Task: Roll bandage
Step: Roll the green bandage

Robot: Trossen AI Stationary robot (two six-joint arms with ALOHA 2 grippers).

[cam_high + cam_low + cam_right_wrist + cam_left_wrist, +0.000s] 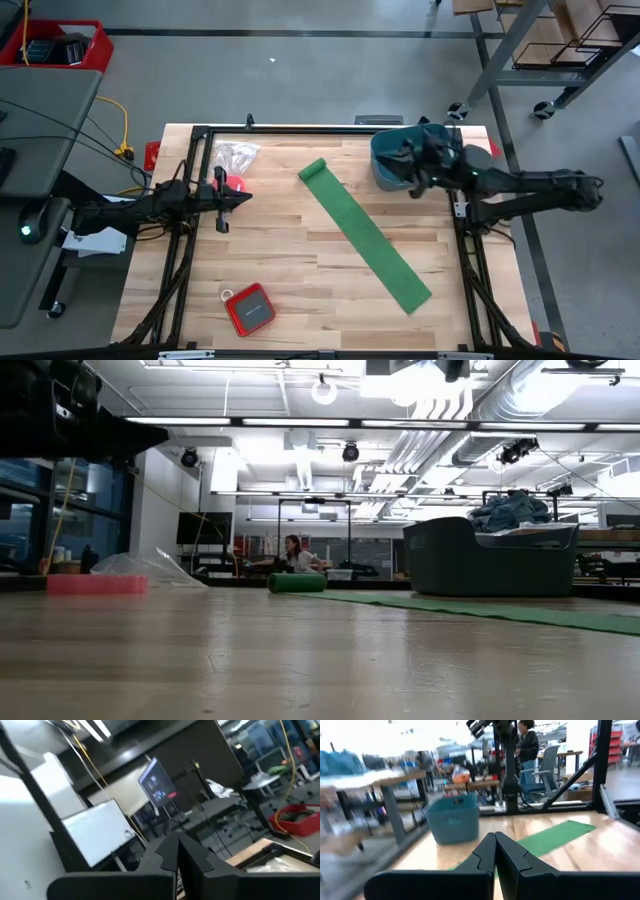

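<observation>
1. Two dark arms flank a light wooden table (300,260) seen from above, each raised clear of the green bandage (368,243) that lies between them.
2. The bandage stretches as a long flat ribbon diagonally across the table's middle, from a small rolled end (312,171) toward the far side to a loose flat end near the right front edge; in the low view the roll (297,582) sits on the wood with the strip trailing off to the right.
3. The left gripper (243,196) hovers at the table's left side, its fingers (485,855) pressed together with nothing between them, pointing toward the bandage but well apart from it.
4. The right gripper (412,186) sits at the far right corner, just beside the teal plastic tub (390,160); its wrist view shows the fingers (172,851) closed on nothing and aimed up at the room.
5. The tub, empty, stands at the far right, near the ribbon's rolled end but not touching it.
6. A pink-red ring (236,184) and a clear plastic bag (234,155) rest on the far left of the table, close to the left gripper.
7. A small red case (249,307) lies near the front left edge, well apart from the bandage.
8. A person (526,742) stands in the room beyond the table.
</observation>
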